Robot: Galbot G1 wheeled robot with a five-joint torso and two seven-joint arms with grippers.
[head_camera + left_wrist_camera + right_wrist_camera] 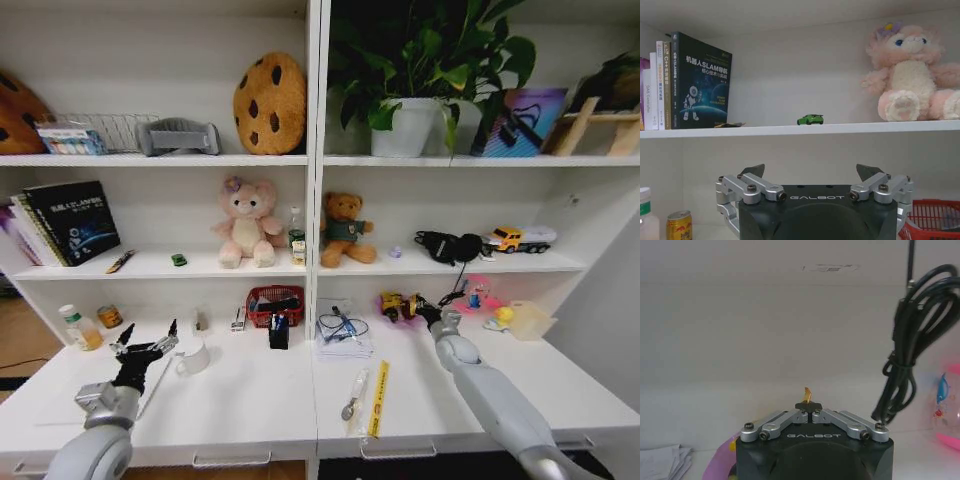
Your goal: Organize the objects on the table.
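Your left gripper [148,341] hovers over the white desk [250,400] with its fingers spread wide apart, just beside the white mug [194,358]. On the shelf above it sits the tiny green car [810,119], between the books [687,82] and the pink bear [910,75]. Your right gripper [422,308] is closed on something small and yellow [806,392] at the back of the desk, by the yellow toy truck [396,305]. A yellow strip [379,398] lies near the front edge.

Bright, even indoor light; bowed wide-angle edges.
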